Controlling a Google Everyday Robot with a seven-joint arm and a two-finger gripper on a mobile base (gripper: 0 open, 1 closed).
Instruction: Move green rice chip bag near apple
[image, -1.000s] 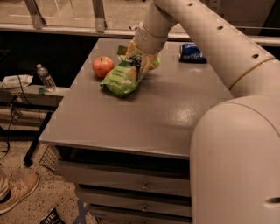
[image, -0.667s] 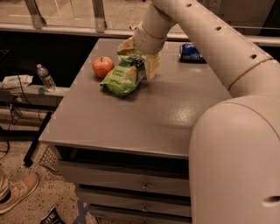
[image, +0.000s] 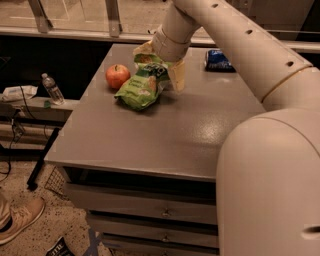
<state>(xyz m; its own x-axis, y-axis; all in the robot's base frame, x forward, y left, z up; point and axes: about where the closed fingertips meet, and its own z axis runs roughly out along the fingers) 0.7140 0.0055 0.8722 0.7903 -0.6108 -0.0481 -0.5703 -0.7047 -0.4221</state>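
Observation:
The green rice chip bag (image: 142, 87) lies crinkled on the grey table (image: 165, 135), at the far left part, just right of the apple (image: 117, 76). The red apple stands a small gap away from the bag's left edge. My gripper (image: 160, 64) hangs over the bag's far end. Its pale fingers are spread apart, one finger (image: 177, 77) to the right of the bag and the other behind its top. The jaws look open and the bag rests on the table.
A blue drink can (image: 218, 60) lies at the table's far right. My large arm (image: 260, 75) covers the right side of the view. A water bottle (image: 52, 89) stands on a low shelf to the left. Drawers sit under the table front.
The fingers have spread apart from the bag's top. The bag has settled on the table beside the apple.

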